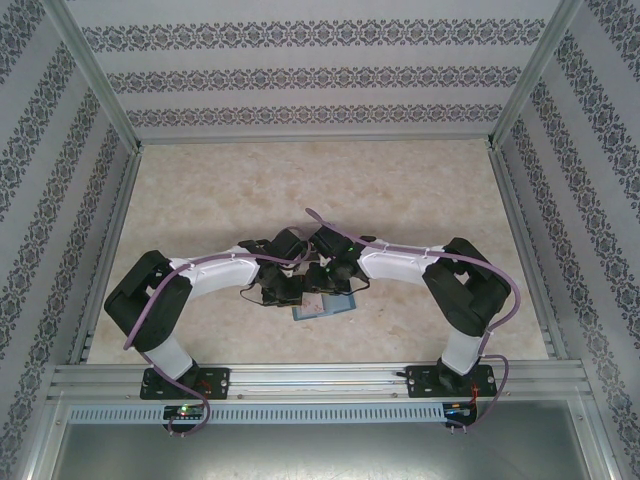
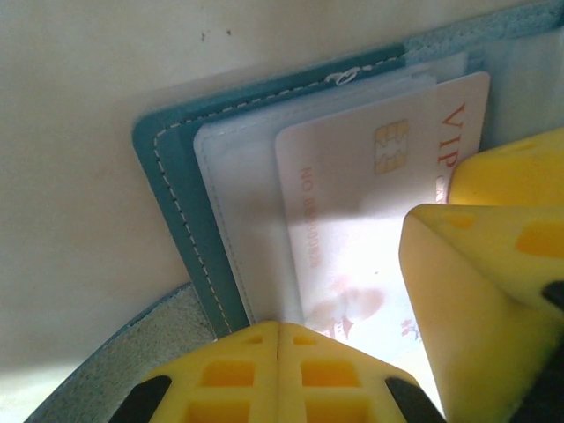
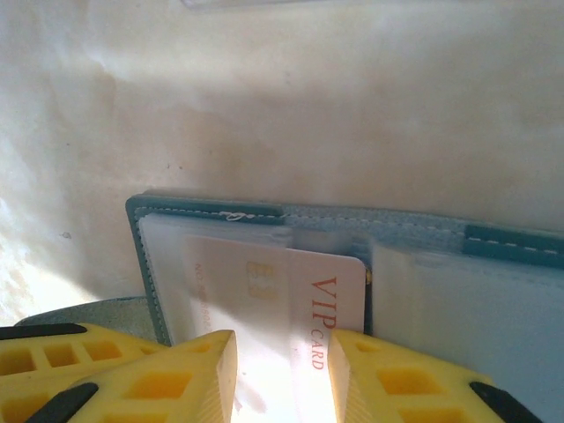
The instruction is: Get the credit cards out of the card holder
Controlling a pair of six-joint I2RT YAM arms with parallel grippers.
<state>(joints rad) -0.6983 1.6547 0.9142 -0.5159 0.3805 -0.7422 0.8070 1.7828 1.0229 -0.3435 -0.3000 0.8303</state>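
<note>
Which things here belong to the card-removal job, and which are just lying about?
Job:
- card holder, lying open
- VIP card, lying in the holder
- left gripper, shut
- right gripper, open, astride the card

Lying about:
- faint clear plastic piece on the table
- metal frame

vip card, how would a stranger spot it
On the beige table lies an open teal card holder. In its clear sleeves sits the card: pale, with gold chip and red VIP lettering, unlike the blank sleeve beside it.
</note>
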